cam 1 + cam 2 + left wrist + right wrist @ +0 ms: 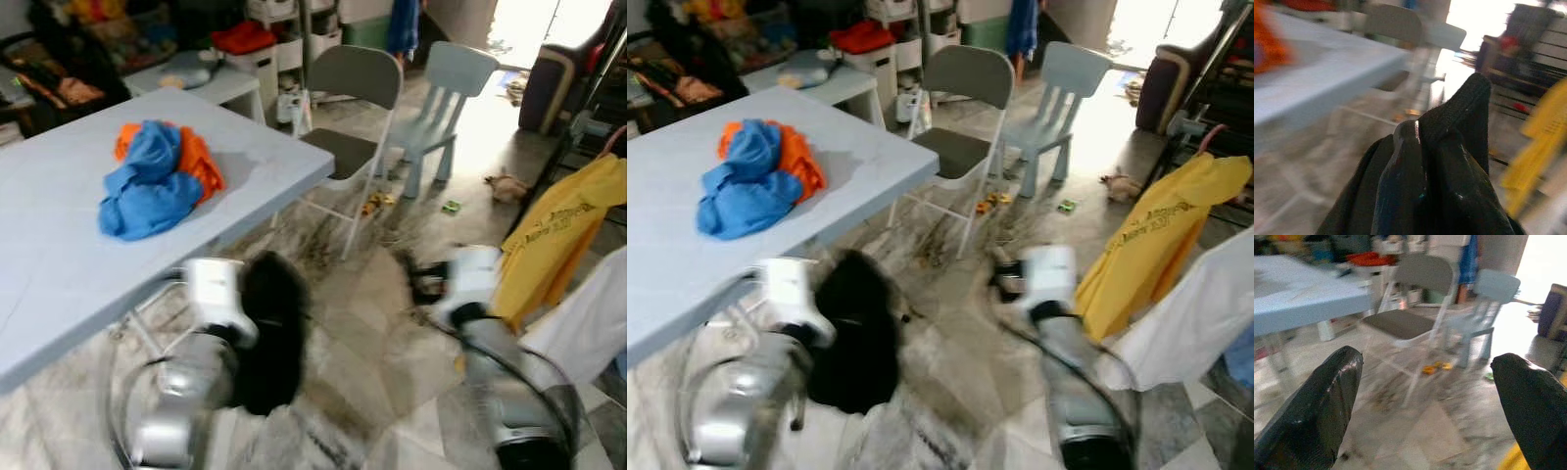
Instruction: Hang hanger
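- Head views blurred around both arms; wrist views blurred too.
- Left gripper (1420,147): low in front of the robot, just off the near corner of the pale blue plastic table (59,245). Its two black fingers are pressed together on a black garment (269,328), a fold of the cloth pinched between them in the left wrist view. The cloth hangs down from the gripper above the marbled tile floor (362,333).
- Right gripper (1430,406): held out over the floor to the right, fingers (1317,406) spread wide with nothing between them. It points toward a grey folding metal chair (1415,298).
- No hanger can be made out with certainty; whether one sits inside the black garment cannot be told.
- A yellow T-shirt with dark print (558,235) hangs at the right edge, just beside the right arm. A white garment (588,323) hangs below and in front of it.
- On the table top: a crumpled heap of blue cloth (152,186) lying against orange cloth (201,162), touching.
- Beyond the table corner stands the grey chair, and next to it a light blue plastic child's chair (441,98); small litter lies on the floor near their legs.
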Motion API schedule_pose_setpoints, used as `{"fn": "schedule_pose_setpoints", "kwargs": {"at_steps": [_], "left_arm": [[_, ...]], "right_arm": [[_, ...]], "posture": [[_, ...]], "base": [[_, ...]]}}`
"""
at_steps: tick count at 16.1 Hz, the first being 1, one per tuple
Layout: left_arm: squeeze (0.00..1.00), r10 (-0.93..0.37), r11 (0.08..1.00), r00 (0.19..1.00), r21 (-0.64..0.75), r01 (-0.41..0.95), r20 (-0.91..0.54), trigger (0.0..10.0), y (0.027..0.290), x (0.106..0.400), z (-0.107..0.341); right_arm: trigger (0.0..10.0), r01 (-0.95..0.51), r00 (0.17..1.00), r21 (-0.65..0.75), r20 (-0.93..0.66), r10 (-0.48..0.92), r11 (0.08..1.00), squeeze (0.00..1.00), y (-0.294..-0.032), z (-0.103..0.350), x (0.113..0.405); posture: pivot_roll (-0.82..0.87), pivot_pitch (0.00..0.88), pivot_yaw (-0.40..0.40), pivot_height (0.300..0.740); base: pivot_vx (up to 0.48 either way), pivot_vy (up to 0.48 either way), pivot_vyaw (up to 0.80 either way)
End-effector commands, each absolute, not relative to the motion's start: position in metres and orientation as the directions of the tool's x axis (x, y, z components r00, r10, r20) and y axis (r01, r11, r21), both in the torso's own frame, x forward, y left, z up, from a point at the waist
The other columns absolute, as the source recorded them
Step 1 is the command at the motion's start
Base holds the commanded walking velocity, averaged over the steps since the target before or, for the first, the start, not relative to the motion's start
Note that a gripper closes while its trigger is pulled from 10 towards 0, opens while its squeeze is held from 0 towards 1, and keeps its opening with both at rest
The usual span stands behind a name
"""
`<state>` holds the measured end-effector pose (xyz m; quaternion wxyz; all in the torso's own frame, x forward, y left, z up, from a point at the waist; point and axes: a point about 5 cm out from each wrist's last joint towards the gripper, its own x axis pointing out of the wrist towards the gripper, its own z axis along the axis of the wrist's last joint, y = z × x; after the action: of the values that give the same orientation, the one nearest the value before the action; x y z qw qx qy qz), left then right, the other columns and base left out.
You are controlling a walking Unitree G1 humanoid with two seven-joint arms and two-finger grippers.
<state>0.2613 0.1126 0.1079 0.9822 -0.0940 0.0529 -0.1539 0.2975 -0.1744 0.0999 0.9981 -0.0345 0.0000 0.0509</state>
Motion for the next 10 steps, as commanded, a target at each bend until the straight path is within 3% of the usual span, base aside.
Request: {"fn": "schedule_pose_setpoints", "kwargs": {"at_steps": [1,10], "left_arm": [[0.0,-0.288,0.946,0.955,-0.176,0.273,-0.065,10.0,0.1238,0.2617,0.1117],[0.0,-0.337,0.931,0.937,-0.18,0.317,-0.094,10.0,0.1184,0.2586,0.1074]], "right_arm": [[10.0,-0.139,0.99,-0.055,0.012,0.14,0.989,0.0,-0.161,0.1034,0.2996],[10.0,-0.135,0.991,-0.054,0.003,0.135,0.989,0.0,-0.1597,0.1009,0.2991]], "posture": [[-0.07,0.0,0.035,0.74],[-0.07,0.0,0.035,0.74]], "base": [[0.326,0.24,-0.8],[0.328,0.214,-0.8]]}}
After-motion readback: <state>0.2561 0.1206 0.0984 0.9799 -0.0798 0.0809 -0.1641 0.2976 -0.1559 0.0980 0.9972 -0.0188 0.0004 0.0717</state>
